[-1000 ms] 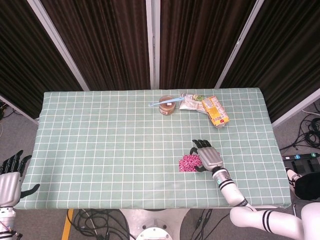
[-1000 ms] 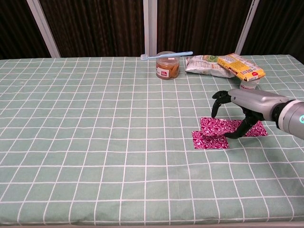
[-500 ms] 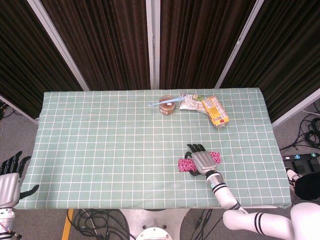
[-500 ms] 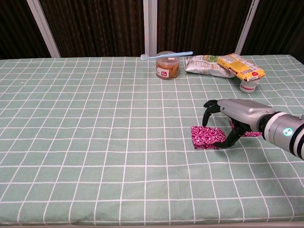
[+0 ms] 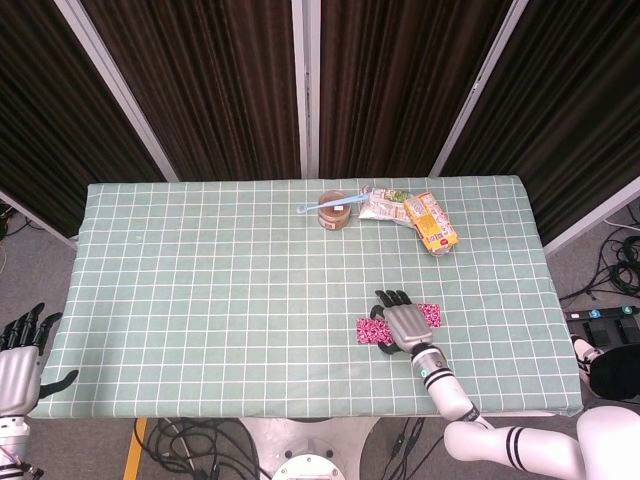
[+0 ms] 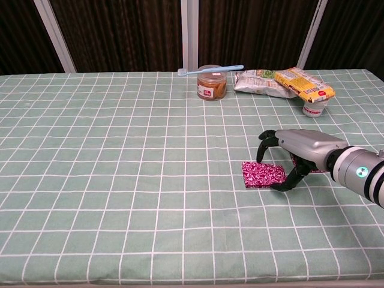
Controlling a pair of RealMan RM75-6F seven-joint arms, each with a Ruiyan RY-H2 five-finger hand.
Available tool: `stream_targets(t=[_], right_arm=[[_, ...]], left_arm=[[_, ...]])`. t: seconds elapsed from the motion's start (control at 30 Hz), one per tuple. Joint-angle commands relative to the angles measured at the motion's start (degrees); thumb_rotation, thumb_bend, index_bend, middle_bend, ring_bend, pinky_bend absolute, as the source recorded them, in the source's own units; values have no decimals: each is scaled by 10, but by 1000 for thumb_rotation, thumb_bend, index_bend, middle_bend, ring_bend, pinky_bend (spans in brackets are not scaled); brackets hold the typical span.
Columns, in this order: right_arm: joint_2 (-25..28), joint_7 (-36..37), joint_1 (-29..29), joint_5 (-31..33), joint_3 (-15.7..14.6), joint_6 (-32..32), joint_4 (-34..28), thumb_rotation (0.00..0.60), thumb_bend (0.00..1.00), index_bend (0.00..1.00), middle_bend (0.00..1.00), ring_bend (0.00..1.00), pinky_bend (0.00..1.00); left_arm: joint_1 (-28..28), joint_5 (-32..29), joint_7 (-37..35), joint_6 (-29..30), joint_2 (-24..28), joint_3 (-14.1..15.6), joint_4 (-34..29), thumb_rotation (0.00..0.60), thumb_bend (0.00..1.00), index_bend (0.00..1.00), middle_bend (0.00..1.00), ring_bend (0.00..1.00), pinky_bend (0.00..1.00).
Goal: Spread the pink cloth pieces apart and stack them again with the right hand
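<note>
Two pink patterned cloth pieces lie on the green checked tablecloth. One piece (image 5: pixel 371 329) (image 6: pixel 262 174) lies under the fingertips of my right hand (image 5: pixel 402 321) (image 6: pixel 298 150). The other piece (image 5: pixel 430 313) shows to the right of that hand in the head view, and the hand mostly hides it in the chest view. The right hand arches over the cloth with its fingers spread, the tips touching the left piece; it grips nothing. My left hand (image 5: pixel 20 345) hangs off the table's left front corner with its fingers apart and nothing in it.
At the back stands a brown jar (image 6: pixel 211 83) with a blue toothbrush (image 6: pixel 210 70) across its lid. Right of the jar lie a pale snack bag (image 6: pixel 257 81), a yellow packet (image 6: pixel 304 84) and a small cup (image 6: pixel 312 110). The table edge (image 5: pixel 300 414) runs close in front.
My right hand slid left across the table, lowering the raised pink cloth onto the left piece. Little has moved in the last half second.
</note>
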Motion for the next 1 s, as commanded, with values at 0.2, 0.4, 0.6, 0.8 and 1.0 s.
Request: stream_targets(t=[0.2, 0.4, 0.6, 0.8, 1.0], right_arm=[[0, 5, 1, -15, -2, -5, 7, 575, 169, 326, 49, 0, 0], [4, 8, -1, -21, -5, -8, 8, 572, 168, 325, 48, 0, 0], [5, 11, -3, -23, -8, -12, 11, 562, 169, 318, 46, 0, 0], [3, 16, -1, -31, -7, -18, 18, 565, 168, 313, 47, 0, 0], [5, 15, -2, -35, -10, -19, 18, 564, 169, 272, 45, 0, 0]], left_arm=[[2, -1, 1, 2, 1, 1, -1, 600, 163, 225, 146, 106, 126], [2, -1, 3, 3, 1, 1, -3, 600, 163, 225, 146, 106, 126], [2, -1, 3, 3, 0, 0, -3, 600, 163, 225, 146, 106, 126], [3, -2, 4, 3, 0, 0, -3, 600, 163, 225, 146, 106, 127], [4, -2, 4, 4, 0, 0, -3, 600, 163, 225, 146, 106, 126]])
